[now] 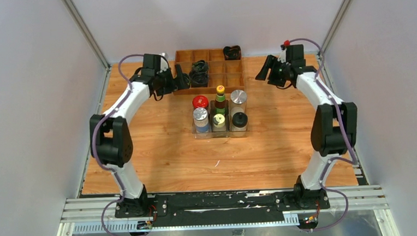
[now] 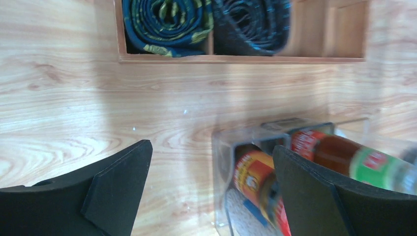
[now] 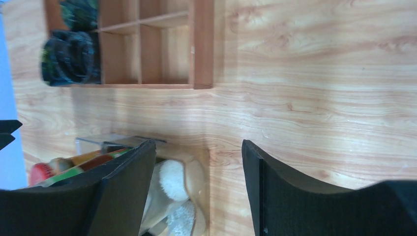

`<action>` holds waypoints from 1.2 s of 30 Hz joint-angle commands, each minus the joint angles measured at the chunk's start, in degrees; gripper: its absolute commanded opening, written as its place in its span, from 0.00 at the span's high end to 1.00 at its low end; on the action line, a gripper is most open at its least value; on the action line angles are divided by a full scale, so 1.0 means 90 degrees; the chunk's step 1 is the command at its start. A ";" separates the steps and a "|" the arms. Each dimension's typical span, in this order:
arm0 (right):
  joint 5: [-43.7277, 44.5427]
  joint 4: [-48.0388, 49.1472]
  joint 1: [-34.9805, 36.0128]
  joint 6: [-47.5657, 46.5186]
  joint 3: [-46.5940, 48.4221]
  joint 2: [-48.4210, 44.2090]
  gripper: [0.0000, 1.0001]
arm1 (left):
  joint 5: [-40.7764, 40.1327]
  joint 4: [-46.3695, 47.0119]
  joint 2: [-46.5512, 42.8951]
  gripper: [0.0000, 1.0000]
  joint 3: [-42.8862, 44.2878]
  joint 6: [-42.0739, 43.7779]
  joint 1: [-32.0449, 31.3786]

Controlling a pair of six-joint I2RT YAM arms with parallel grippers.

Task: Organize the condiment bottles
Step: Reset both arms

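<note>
Wood-grain tabletop [image 1: 160, 165] under both pairs of jaws; wooden divider box [image 1: 235, 78] just beyond them; plain pale walls [image 1: 29, 79] on three sides; aluminium rail [image 1: 359, 200] far behind; even light.

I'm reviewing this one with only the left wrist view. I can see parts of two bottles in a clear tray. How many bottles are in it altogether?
Observer: Six condiment bottles stand upright in the clear tray, in two rows of three.
Reviewer: Is any bottle outside it on the table?
Observer: None in the top view. The table around the tray holds no bottle.
Reviewer: Is the right gripper carrying anything?
Observer: No. The right gripper is open, and its wrist view shows part of the clear tray and bare table between the fingers.
</note>
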 commanded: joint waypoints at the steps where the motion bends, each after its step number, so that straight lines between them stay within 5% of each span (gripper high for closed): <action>1: -0.0128 -0.0462 -0.0031 -0.0068 -0.0168 -0.0810 0.30 | -0.0116 -0.0093 -0.1019 0.00 -0.0351 0.0082 0.0029; 10: -0.0639 -0.1559 0.0025 -0.0580 -0.0589 -0.2225 0.25 | -0.0037 -0.0145 -0.2670 0.00 -0.1605 0.0127 -0.0246; 24: -0.1091 -0.1399 0.0590 -0.0603 -0.3252 -0.5346 0.23 | -0.0597 -0.0114 -0.5852 0.00 -0.3895 -0.0258 -0.1263; 36: -0.0619 -0.1870 0.0759 -0.0665 -0.4191 -0.7203 0.22 | -0.0593 0.0110 -0.7819 0.00 -0.5354 -0.0738 -0.1614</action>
